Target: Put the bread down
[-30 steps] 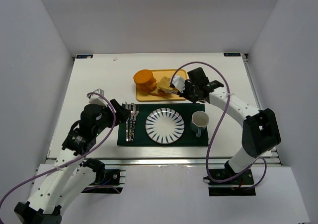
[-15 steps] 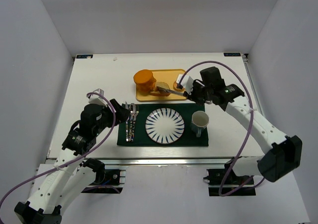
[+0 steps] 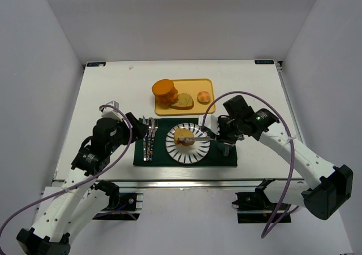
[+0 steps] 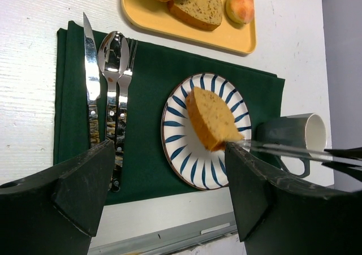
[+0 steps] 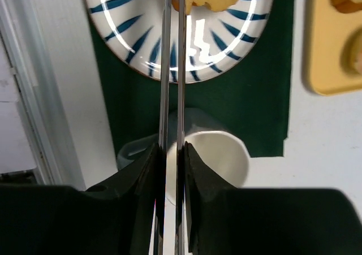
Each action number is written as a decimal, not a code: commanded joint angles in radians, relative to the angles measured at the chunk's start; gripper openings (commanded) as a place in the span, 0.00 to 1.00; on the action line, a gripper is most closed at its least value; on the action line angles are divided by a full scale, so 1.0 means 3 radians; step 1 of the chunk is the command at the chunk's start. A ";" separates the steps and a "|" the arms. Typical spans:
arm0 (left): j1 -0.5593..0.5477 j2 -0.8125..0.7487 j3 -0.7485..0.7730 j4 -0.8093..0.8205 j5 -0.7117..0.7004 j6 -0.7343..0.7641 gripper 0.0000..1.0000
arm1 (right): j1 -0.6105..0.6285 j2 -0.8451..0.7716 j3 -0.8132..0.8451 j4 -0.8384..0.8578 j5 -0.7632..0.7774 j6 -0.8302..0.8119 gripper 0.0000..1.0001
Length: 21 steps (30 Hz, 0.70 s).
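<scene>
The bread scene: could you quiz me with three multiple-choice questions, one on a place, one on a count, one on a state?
1. Where is the bread? A on the yellow tray; B over the striped plate; C in the mug.
2. How many cutlery pieces lie on the green cloth? A one; B five; C three.
3. How is the left end effector? A open; B shut on the bread; C shut on the plate.
1 B: tongs hold it above the plate. 2 C: knife, spoon, fork. 3 A: its fingers stand wide apart, holding nothing.
</scene>
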 commanded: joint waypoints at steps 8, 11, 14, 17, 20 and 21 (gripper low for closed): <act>0.0005 -0.0137 -0.0008 -0.0083 -0.0070 0.0005 0.87 | 0.0096 0.0023 0.0098 -0.0088 -0.0251 0.0046 0.48; 0.0005 -0.0163 -0.0028 -0.0078 -0.0065 -0.0005 0.87 | 0.0096 -0.0044 0.0103 -0.0062 -0.0281 0.0092 0.51; 0.0005 -0.0158 -0.0043 -0.0068 -0.0060 -0.0010 0.88 | 0.0096 -0.0069 0.0154 -0.0062 -0.0353 0.0153 0.50; 0.0005 -0.0153 -0.0033 -0.0063 -0.0055 0.0005 0.88 | 0.0096 -0.0084 0.0266 0.0055 -0.0409 0.0296 0.48; 0.0005 -0.0132 -0.0028 -0.0047 -0.0050 0.0010 0.88 | 0.0091 -0.0044 0.0384 0.0290 -0.0399 0.0536 0.45; 0.0005 -0.0122 -0.0028 -0.0042 -0.0050 0.0010 0.88 | 0.0081 0.0017 0.0460 0.0366 -0.0379 0.0648 0.44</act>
